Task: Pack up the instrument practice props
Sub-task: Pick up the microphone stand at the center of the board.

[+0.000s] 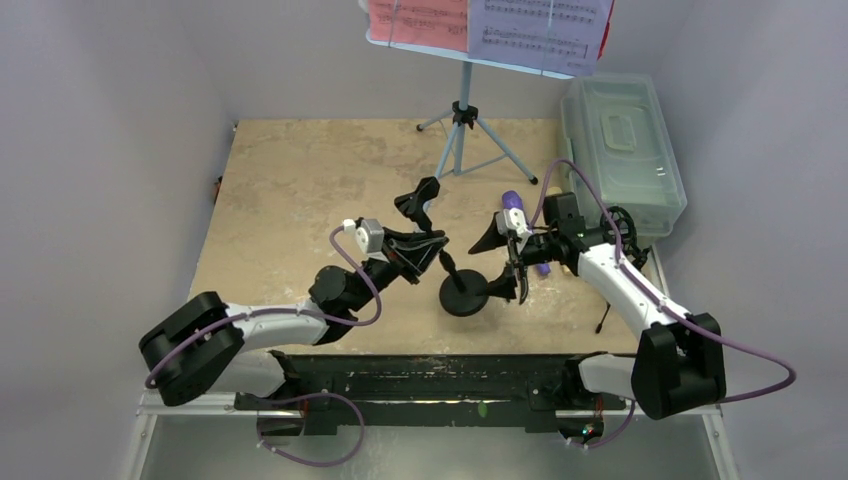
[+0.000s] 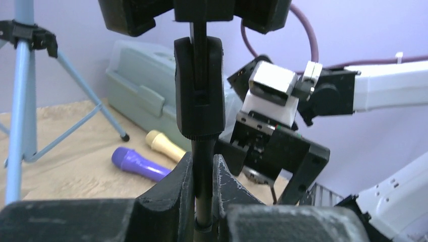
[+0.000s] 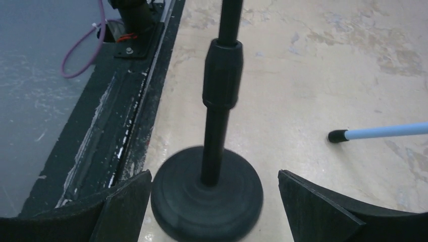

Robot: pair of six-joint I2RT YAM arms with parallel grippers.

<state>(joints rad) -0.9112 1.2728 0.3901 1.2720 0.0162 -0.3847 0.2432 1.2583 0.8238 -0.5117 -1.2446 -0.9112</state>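
My left gripper (image 1: 437, 255) is shut on the shaft of the black round-base pole (image 2: 203, 166). The pole leans, with its round base (image 1: 463, 292) on the table. My right gripper (image 1: 505, 285) is open, its jaws above that base (image 3: 207, 196) without touching it. A purple microphone (image 2: 136, 162) and a cream microphone (image 2: 164, 145) lie on the table behind the right arm. The light-blue music stand (image 1: 462, 130) stands at the back on its tripod legs, holding a red page (image 1: 418, 20) and a light-purple page (image 1: 540, 25).
A translucent grey-green box (image 1: 625, 150) with its lid shut sits at the back right, next to the microphones. One stand leg tip (image 3: 337, 135) rests near my right gripper. The black rail (image 3: 126, 116) runs along the table's near edge.
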